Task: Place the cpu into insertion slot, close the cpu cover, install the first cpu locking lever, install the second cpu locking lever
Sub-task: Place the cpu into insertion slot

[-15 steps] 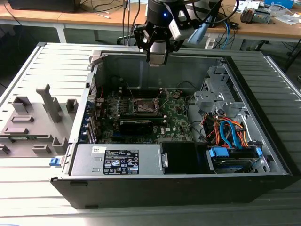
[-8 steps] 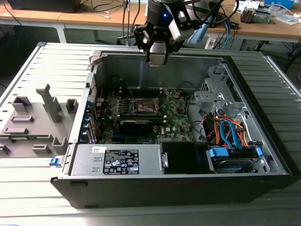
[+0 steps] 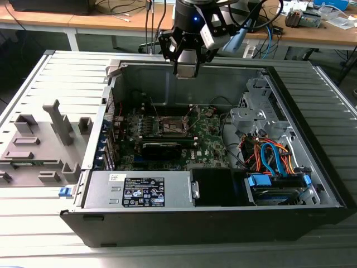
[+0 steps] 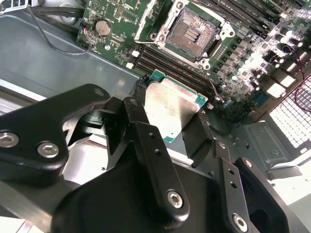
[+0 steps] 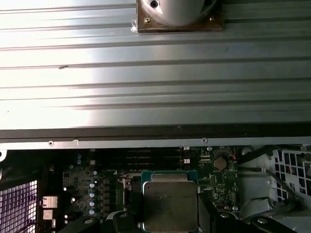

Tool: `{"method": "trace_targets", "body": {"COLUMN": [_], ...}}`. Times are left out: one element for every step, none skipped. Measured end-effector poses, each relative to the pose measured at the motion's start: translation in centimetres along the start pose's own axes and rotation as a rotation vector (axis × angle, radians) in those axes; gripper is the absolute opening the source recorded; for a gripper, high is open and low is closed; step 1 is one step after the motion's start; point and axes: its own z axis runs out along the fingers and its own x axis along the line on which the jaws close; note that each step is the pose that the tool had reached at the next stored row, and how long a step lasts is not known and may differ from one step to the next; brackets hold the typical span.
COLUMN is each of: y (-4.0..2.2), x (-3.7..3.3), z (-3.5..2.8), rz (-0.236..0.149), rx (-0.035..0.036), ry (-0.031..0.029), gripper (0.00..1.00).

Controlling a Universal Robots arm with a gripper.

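In the exterior view, the gripper (image 3: 187, 70) hangs above the rear wall of the open computer case (image 3: 212, 226), which lies on the ribbed grey surface (image 3: 33, 234). The insertion slot (image 3: 172, 124) sits well below on the motherboard (image 3: 209, 142).

In the second wrist view, the fingers (image 4: 196, 138) are clamped on the cpu (image 4: 175, 114), gripping two opposite edges. We judge this keeps its underside free for seating. Beyond it the socket (image 4: 190, 30) lies bare, contacts exposed. The chip is apart from the socket and not yet over it.

In the first wrist view, the chip (image 5: 170, 201) shows its metal face to the camera, underside toward the board. Being square, it has no long axis. Its edges look roughly parallel to the socket's rim.
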Motion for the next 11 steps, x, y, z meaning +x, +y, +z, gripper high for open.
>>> {"method": "trace_targets", "body": {"y": [-0.02, -0.04, -0.07, -0.08, -0.17, -0.25, -0.27, -0.28, -0.3, -0.31, -0.32], "x": [0.0, 0.0, 0.0, 0.0, -0.01, -0.01, -0.01, -0.01, -0.01, -0.01, -0.01], "z": [0.01, 0.03, 0.04, 0.05, 0.1, 0.14, 0.15, 0.15, 0.16, 0.17, 0.18], "rz": [0.0, 0.0, 0.0, 0.0, 0.0, 0.0, 0.0, 0.0, 0.0, 0.0, 0.0], "rx": [0.0, 0.0, 0.0, 0.0, 0.0, 0.0, 0.0, 0.0, 0.0, 0.0, 0.0], "ry": [0.0, 0.0, 0.0, 0.0, 0.0, 0.0, 0.0, 0.0, 0.0, 0.0, 0.0], "gripper": [0.55, 0.55, 0.55, 0.55, 0.55, 0.55, 0.55, 0.55, 0.55, 0.55, 0.55]}}
